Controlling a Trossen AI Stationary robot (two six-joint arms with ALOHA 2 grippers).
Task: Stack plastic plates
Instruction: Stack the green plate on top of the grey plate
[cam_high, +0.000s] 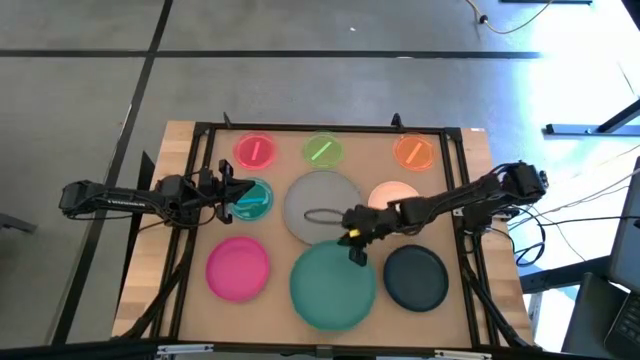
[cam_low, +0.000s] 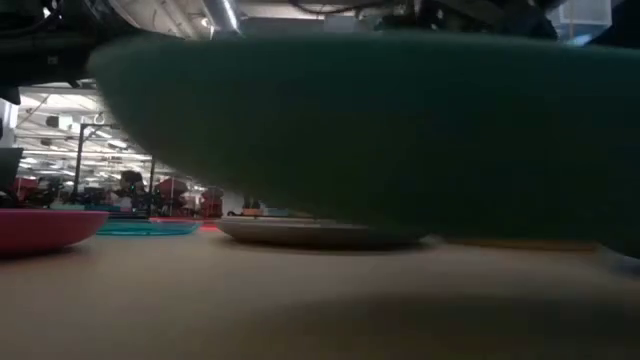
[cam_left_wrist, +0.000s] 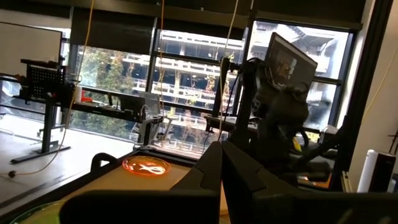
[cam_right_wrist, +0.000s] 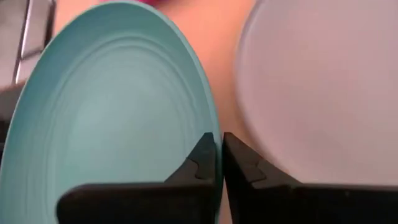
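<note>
My right gripper (cam_high: 355, 238) is shut on the large teal plate (cam_high: 332, 287), which sits at the table's near middle. The large grey plate (cam_high: 320, 203) rests flat just beyond it. The cream plate (cam_high: 396, 192) is partly hidden under my right arm. The dark plate (cam_high: 415, 277) lies near right and the pink plate (cam_high: 238, 268) near left. Small red (cam_high: 255, 152), green (cam_high: 322, 151) and orange (cam_high: 413, 151) plates line the far side. My left gripper (cam_high: 230, 190) is shut and hovers beside the small teal plate (cam_high: 252, 201), touching nothing. My right gripper pinches the far rim (cam_right_wrist: 211, 127) of the large teal plate between its two fingers, coming from the far right and slanting down. In the low view the plate's underside (cam_low: 380, 140) is raised above the table. Whether its near edge still touches, I cannot tell.
A black frame (cam_high: 330, 128) borders the wooden table. The grey plate (cam_low: 320, 232) and pink plate (cam_low: 45, 228) sit low on the table. Bare table shows between the pink and large teal plates. Cables and stands lie beyond the table's right edge.
</note>
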